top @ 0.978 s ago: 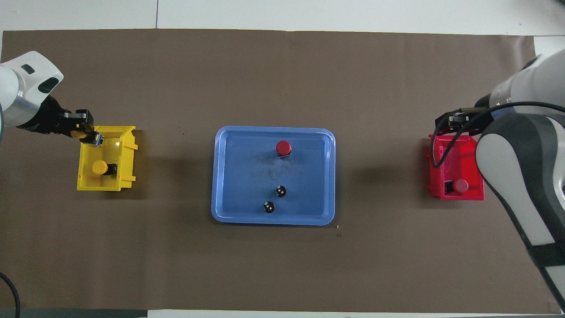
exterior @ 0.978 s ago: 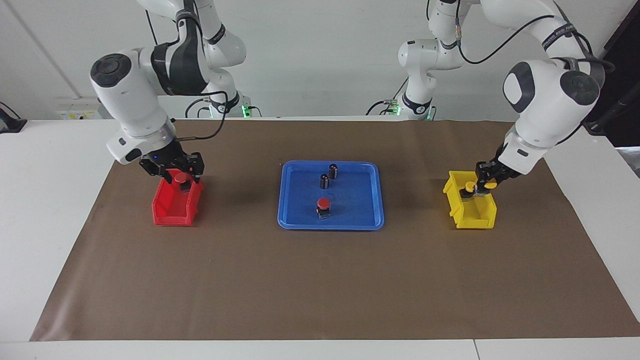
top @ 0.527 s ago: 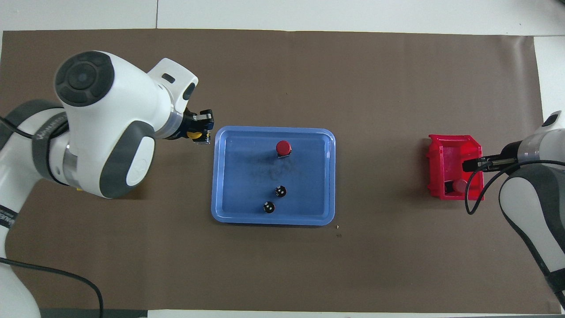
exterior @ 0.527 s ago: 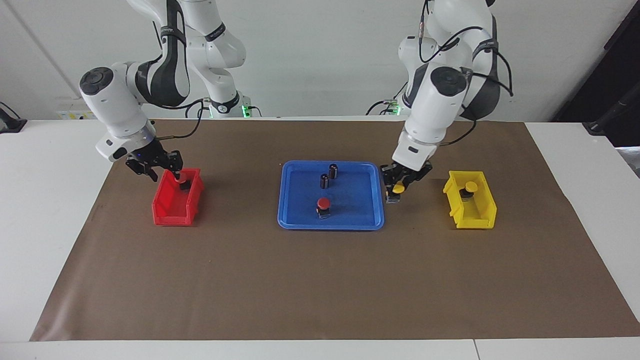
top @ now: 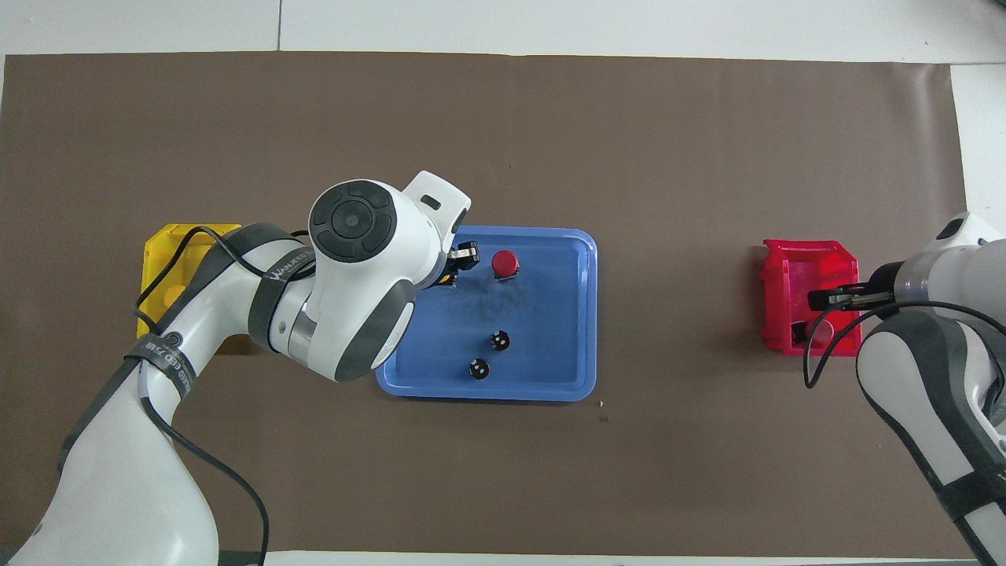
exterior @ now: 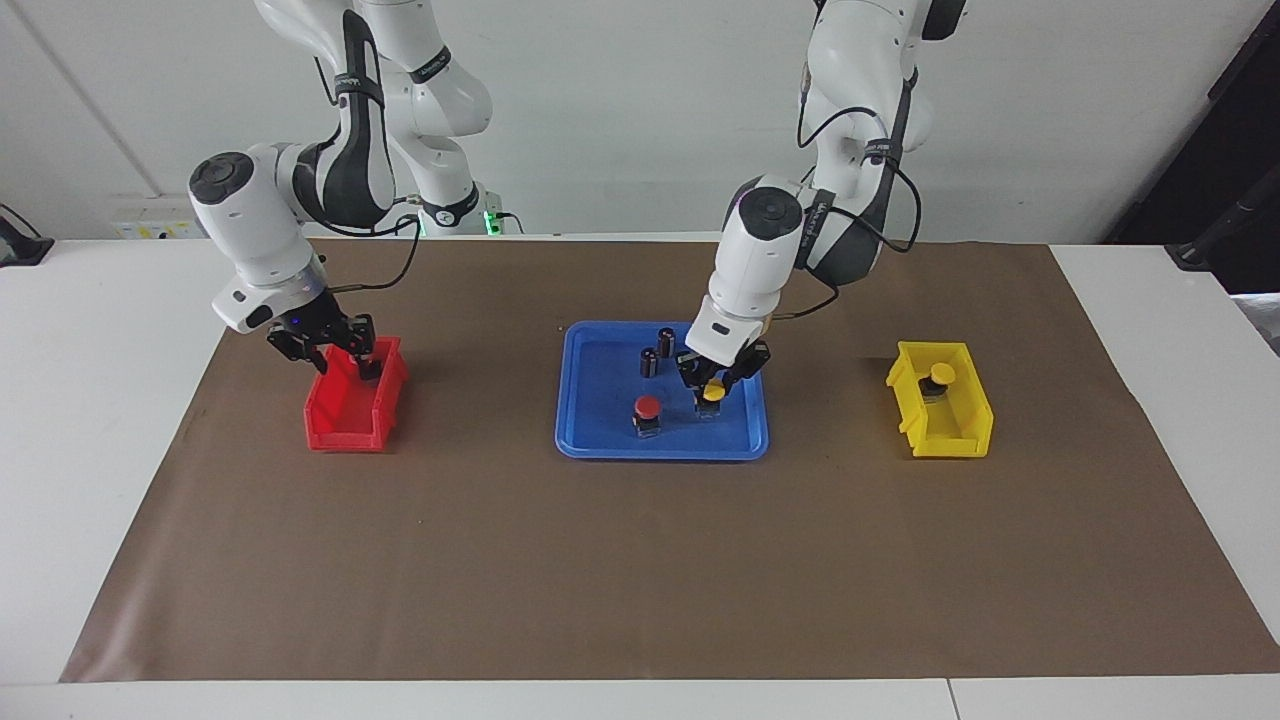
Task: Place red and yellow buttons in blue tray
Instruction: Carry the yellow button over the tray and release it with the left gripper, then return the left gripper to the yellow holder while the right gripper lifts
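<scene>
The blue tray (exterior: 660,453) lies mid-table, also in the overhead view (top: 487,395). A red button (exterior: 648,412) stands in it (top: 504,262). My left gripper (exterior: 712,392) is shut on a yellow button (exterior: 713,391) and holds it low over the tray beside the red button; in the overhead view the arm hides most of that gripper (top: 454,271). A second yellow button (exterior: 942,374) sits in the yellow bin (exterior: 945,440). My right gripper (exterior: 340,352) is down in the red bin (exterior: 345,425). It covers the red button there in the facing view, but its red cap and dark base (top: 799,335) show in the overhead view.
Two dark capless cylinders (exterior: 666,342) (exterior: 649,362) stand in the tray, nearer to the robots than the red button. The yellow bin is at the left arm's end of the brown mat (exterior: 640,580), the red bin at the right arm's end.
My left gripper has carried the yellow button from the yellow bin across to the blue tray and lowered it. My right gripper has shifted slightly and stays at the red bin.
</scene>
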You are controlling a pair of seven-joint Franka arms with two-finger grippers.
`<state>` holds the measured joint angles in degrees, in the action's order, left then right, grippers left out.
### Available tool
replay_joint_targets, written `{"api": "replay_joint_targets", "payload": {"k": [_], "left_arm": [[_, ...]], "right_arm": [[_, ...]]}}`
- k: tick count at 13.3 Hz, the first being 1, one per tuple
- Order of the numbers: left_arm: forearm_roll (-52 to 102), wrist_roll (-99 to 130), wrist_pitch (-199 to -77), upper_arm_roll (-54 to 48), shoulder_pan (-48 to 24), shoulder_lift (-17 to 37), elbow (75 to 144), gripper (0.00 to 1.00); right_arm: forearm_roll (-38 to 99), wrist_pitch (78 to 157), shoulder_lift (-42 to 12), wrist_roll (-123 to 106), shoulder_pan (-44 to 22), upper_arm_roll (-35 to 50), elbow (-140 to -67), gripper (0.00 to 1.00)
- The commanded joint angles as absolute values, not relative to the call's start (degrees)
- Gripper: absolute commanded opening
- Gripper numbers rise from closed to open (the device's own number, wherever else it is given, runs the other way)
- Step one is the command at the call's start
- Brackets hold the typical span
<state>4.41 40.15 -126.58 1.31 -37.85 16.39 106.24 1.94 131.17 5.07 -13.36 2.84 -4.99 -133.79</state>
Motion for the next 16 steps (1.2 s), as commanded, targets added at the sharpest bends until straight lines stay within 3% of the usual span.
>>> {"api": "replay_joint_targets", "payload": {"k": [1, 2, 3, 4, 5, 8, 12, 16], "left_arm": [[5.8, 41.7, -131.0, 2.3, -39.6, 18.3, 106.6, 0.06], [5.8, 41.9, -131.3, 2.3, -39.6, 18.5, 106.4, 0.17], [5.8, 42.0, -130.6, 2.4, -39.7, 18.5, 105.8, 0.61], [5.8, 42.0, -129.7, 2.5, -39.7, 18.5, 105.1, 0.87], [5.5, 41.9, -127.6, 2.5, -39.6, 18.0, 104.3, 0.97], [3.5, 33.5, -112.8, 3.2, -37.5, 13.9, 100.1, 1.00], [1.8, 15.7, -102.1, 3.2, -24.7, 7.2, 100.8, 1.00], [-1.8, 1.4, -103.9, 3.1, -11.6, 1.3, 108.6, 1.00]], "right_arm": [[3.3, 133.1, 6.9, -14.8, 3.4, -4.5, -137.4, 0.62], [3.3, 133.1, 6.9, -14.8, 3.4, -4.5, -137.6, 0.62], [3.3, 133.1, 6.9, -14.7, 3.4, -4.5, -137.9, 0.61], [3.3, 133.2, 7.0, -14.8, 3.3, -4.5, -138.2, 0.61], [3.3, 133.2, 7.2, -14.8, 3.3, -4.5, -138.4, 0.61], [3.3, 133.6, 7.1, -15.5, 3.5, -4.5, -139.8, 0.60], [3.3, 133.9, 7.3, -15.7, 3.4, -4.5, -140.5, 0.51], [3.3, 133.8, 7.3, -15.9, 3.4, -4.5, -140.5, 0.29]]}}
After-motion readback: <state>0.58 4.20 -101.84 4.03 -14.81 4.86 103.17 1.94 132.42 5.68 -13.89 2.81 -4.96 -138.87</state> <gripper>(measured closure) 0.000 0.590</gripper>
